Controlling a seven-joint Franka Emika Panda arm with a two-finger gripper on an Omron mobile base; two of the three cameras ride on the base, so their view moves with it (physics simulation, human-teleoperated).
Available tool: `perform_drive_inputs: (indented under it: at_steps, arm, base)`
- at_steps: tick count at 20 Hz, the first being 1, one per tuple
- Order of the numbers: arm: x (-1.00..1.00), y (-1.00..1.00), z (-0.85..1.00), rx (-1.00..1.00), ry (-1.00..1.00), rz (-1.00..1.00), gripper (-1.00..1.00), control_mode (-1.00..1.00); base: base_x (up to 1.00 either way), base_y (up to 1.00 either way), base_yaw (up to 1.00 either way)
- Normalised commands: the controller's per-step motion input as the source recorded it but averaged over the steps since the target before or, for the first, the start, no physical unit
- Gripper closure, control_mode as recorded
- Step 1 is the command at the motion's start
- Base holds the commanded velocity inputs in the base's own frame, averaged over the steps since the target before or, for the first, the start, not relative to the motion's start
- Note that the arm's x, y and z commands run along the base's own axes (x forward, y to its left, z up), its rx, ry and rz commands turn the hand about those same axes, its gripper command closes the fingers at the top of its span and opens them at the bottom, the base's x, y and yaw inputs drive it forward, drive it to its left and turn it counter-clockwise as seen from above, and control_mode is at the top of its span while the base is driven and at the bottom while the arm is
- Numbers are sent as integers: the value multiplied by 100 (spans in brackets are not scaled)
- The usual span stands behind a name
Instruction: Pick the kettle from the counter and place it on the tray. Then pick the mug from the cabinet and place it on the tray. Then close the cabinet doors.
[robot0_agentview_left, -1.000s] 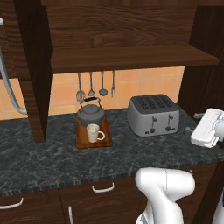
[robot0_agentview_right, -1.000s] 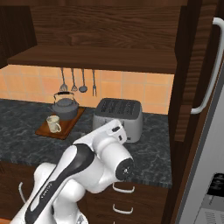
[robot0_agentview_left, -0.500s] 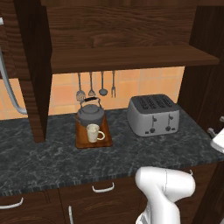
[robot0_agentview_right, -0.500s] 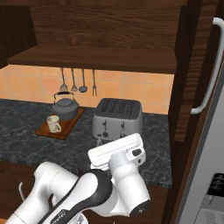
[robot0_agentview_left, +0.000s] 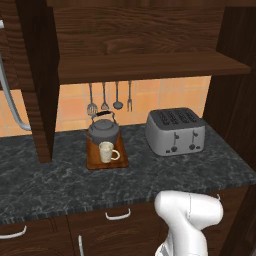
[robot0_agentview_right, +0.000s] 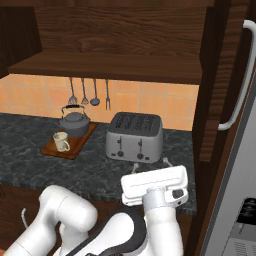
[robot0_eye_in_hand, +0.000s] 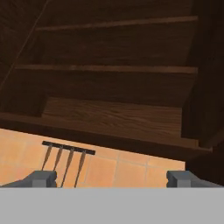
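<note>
The dark-grey kettle (robot0_agentview_left: 103, 130) (robot0_agentview_right: 75, 123) stands on the back of the reddish wooden tray (robot0_agentview_left: 94, 161) (robot0_agentview_right: 76, 148). The cream mug (robot0_agentview_left: 106, 151) (robot0_agentview_right: 61, 141) sits on the tray in front of it. My gripper (robot0_eye_in_hand: 112, 178) is open, its fingertips (robot0_eye_in_hand: 41, 178) far apart with nothing between them. It looks up into the dark-brown cabinet (robot0_eye_in_hand: 113, 111) from below its shelf. My white hand (robot0_agentview_right: 155, 185) hangs in front of the counter (robot0_agentview_right: 95, 172), right of the tray and well apart from it. Both cabinet doors stand open: the left (robot0_agentview_left: 39, 80), the right (robot0_agentview_right: 215, 85).
A silver toaster (robot0_agentview_left: 175, 131) (robot0_agentview_right: 134, 136) stands on the counter right of the tray. Utensils (robot0_agentview_left: 105, 97) (robot0_eye_in_hand: 63, 159) hang on the tiled wall under the cabinet shelf (robot0_agentview_left: 150, 67). The right door's long silver handle (robot0_agentview_right: 239, 80) is well above and to the right of my hand.
My arm has swung down and to the right, out of the left base view and to the front of the counter. The gripper stayed open. Kettle, mug and tray have not moved.
</note>
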Motion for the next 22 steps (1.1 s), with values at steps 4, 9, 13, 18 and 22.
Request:
perform_drive_inputs:
  at_steps: [4, 9, 13, 18, 22]
  arm:
    - [0, -81, 5, 6, 7, -27, -100, -100]
    - [0, -74, 0, 3, 11, -20, -100, -100]
    - [0, -66, 1, 3, 5, -11, -100, -100]
    - [0, -45, 20, 0, 2, -2, -100, -100]
    - [-2, -28, 31, 0, 0, 0, -100, -100]
  base:
    - [0, 0, 0]
    - [0, 0, 0]
    - [0, 0, 0]
    - [0, 0, 0]
    - [0, 0, 0]
